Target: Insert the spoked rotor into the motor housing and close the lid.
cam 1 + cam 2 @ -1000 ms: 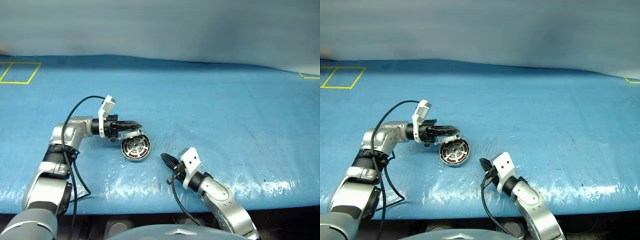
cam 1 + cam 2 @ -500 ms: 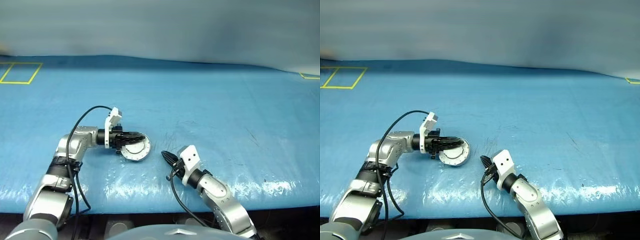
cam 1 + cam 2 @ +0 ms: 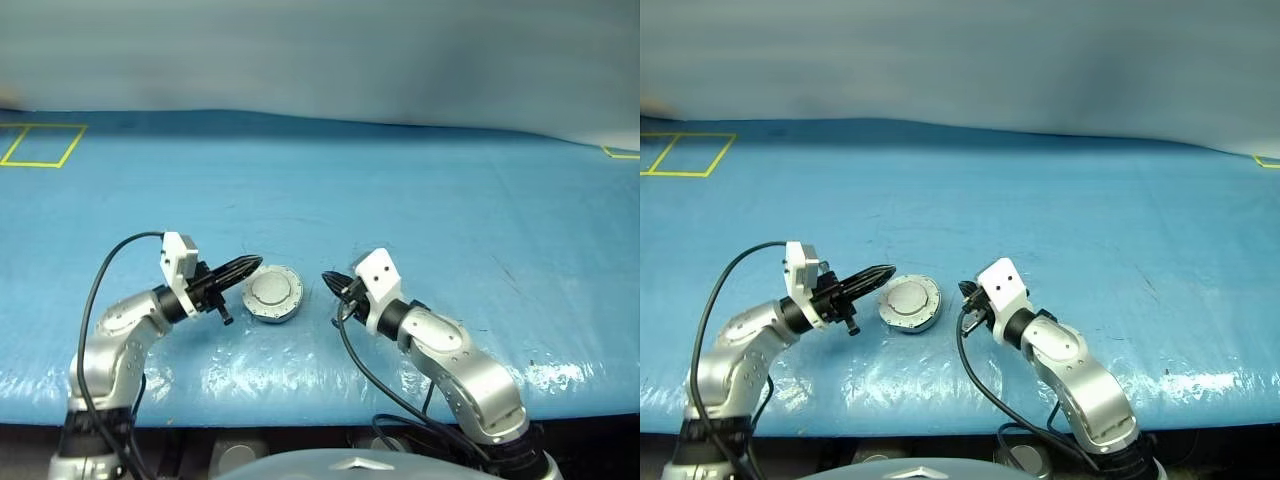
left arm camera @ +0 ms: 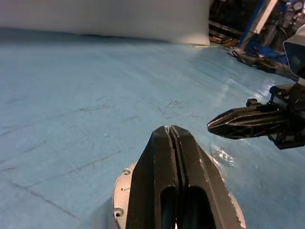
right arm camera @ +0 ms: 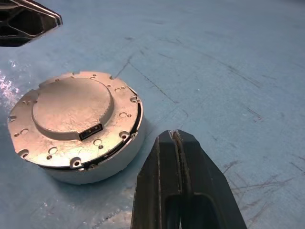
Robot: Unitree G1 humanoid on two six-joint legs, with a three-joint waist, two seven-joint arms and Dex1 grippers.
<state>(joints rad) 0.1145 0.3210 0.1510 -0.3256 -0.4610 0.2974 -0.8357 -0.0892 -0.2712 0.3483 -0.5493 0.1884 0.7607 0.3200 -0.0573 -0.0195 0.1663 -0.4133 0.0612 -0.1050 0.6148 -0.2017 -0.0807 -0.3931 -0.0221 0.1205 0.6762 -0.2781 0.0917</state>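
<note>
One closed lid (image 3: 272, 293) rests on blue table (image 3: 420, 190).

The lid (image 5: 74, 112) is closed flat on the motor housing (image 5: 102, 167), plain grey outer face up, with a raised round centre, small rim holes and a small dark slot. The closed unit lies level on the blue table (image 3: 420, 190), near its front edge.
</note>
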